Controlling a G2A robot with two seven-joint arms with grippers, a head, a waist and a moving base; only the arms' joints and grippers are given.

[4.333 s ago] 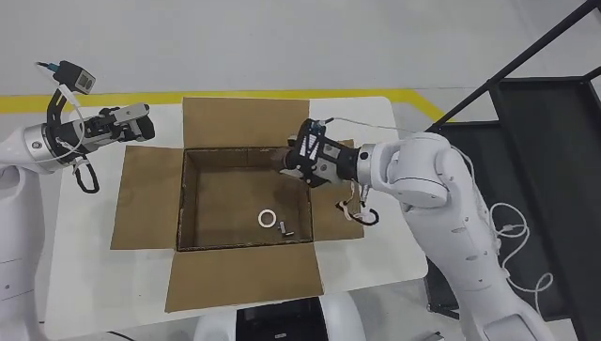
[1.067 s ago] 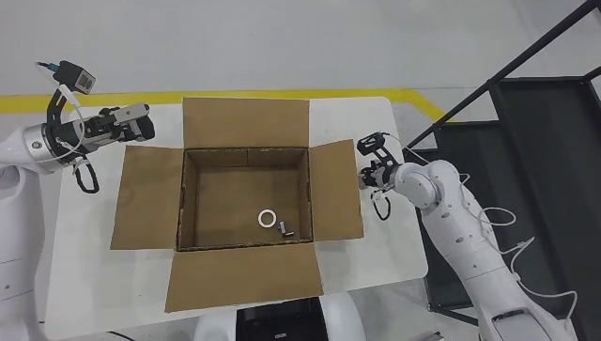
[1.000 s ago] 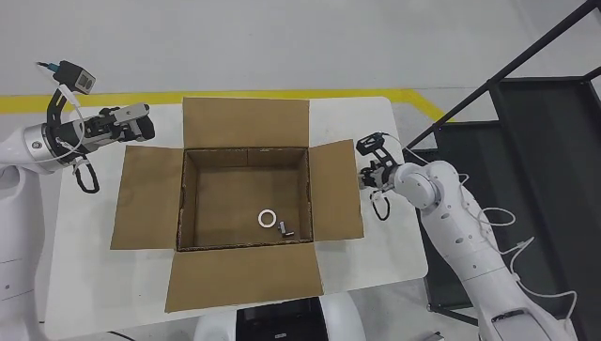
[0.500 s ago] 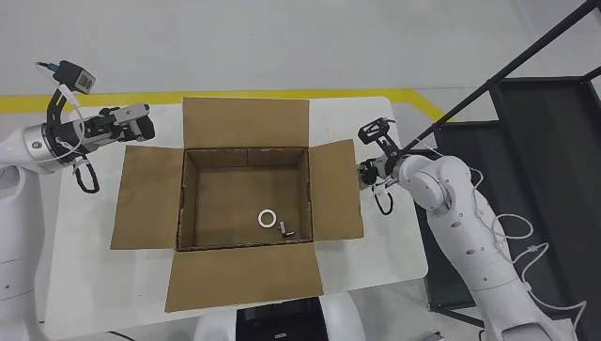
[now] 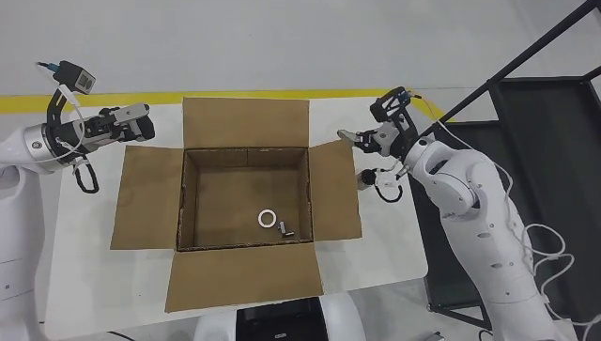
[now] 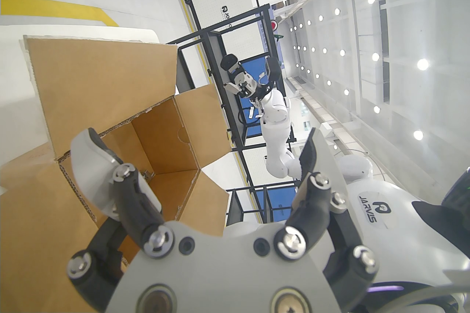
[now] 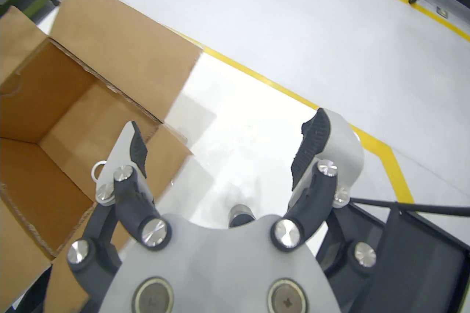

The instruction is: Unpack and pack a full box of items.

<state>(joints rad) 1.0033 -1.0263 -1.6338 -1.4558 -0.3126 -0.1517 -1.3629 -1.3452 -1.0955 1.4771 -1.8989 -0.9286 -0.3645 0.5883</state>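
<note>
White tabletop (image 5: 84, 266) under both arms, pale floor all round it. From my seat, the right gripper (image 7: 226, 134) has its fingers spread wide apart with nothing between them. It hangs over the far right corner of the tabletop, just past the right-hand flap of the box (image 5: 185, 200), and its wrist view looks across that flap into the open carton and out over the floor.

The left gripper (image 6: 200, 142) is also apart and empty. It sits over the far left part of the tabletop, beside the left flap, pointing toward the box without touching it.

The box stands mid-tabletop between the two arms, all four flaps folded out flat. Inside, on the bottom near the right-hand wall and toward the near side, I can see a ring (image 5: 268, 217) lying flat, and just beside it a small dark part (image 5: 286, 231); I cannot tell what that part is.

Past the tabletop's far edge a yellow line (image 5: 282, 95) runs along the floor. A black rack (image 5: 545, 125) stands off to the right, by the right arm.
</note>
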